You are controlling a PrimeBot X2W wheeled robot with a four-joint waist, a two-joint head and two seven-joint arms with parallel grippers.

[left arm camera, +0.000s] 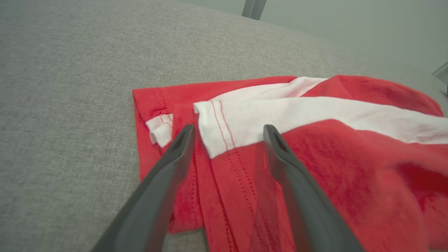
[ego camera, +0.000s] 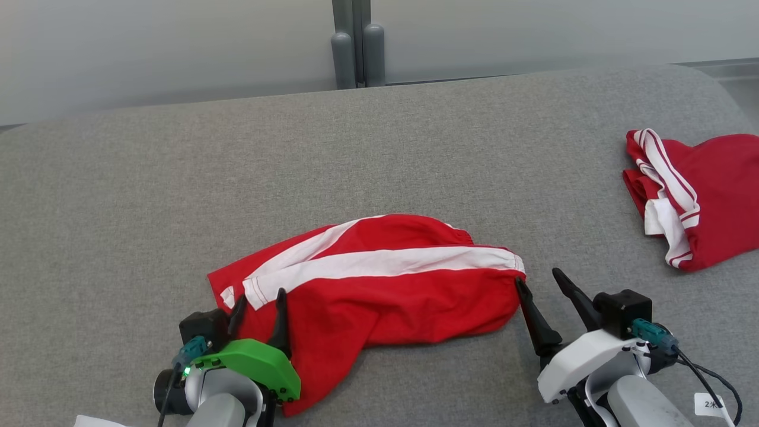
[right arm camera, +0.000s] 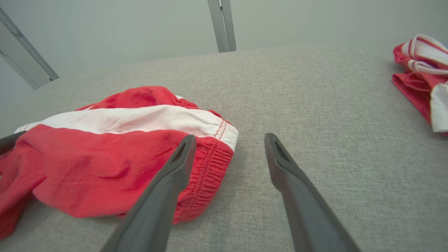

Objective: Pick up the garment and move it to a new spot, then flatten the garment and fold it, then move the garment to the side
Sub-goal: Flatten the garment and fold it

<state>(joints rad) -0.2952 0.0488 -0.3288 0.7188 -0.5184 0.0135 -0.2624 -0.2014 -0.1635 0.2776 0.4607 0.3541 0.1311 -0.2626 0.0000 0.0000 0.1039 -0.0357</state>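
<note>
Hovering wide open, my left jaws straddled the hem end of the red garment (ego camera: 379, 284), which lay crumpled on the grey worktop (ego camera: 415, 148). My right jaws, also released, sat at its waistband end. A red-and-white bundle (ego camera: 705, 196) lay farther right.

Red garment (ego camera: 379, 296) with white stripes, grey woven surface (ego camera: 178, 196), second red-and-white garment (ego camera: 705, 196)

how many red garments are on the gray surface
2. One garment lies crumpled in the middle, between the left gripper and right gripper. The other garment is bunched at the right edge of the gray surface, partly cut off; more may lie beyond.
</note>
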